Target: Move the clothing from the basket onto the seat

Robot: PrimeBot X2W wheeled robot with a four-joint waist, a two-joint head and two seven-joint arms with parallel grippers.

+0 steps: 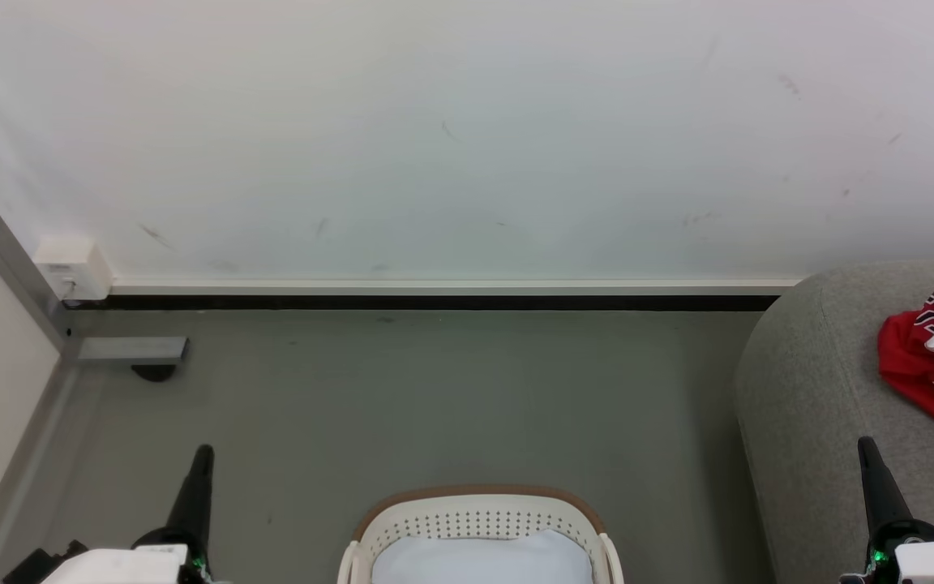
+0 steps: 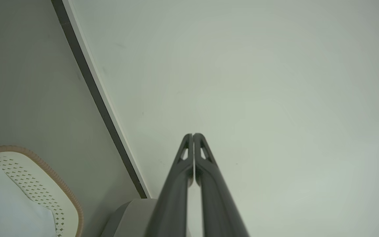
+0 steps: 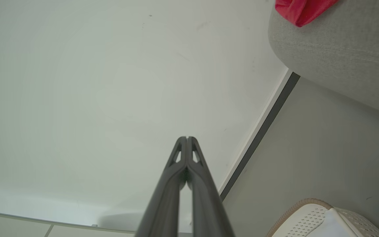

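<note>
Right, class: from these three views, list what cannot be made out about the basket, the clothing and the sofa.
Basket: head view's bottom edge cuts off its near part; the white pad hides its floor, so anything beneath is unknown.
Clothing: head view's right edge crops it; garment count unclear, print unreadable in the folds.
Sofa: only one rounded end shows, cropped at the right edge.

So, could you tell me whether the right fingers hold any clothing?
No, the right gripper has its fingers pressed together, empty; the clothing lies on the seat.
</note>
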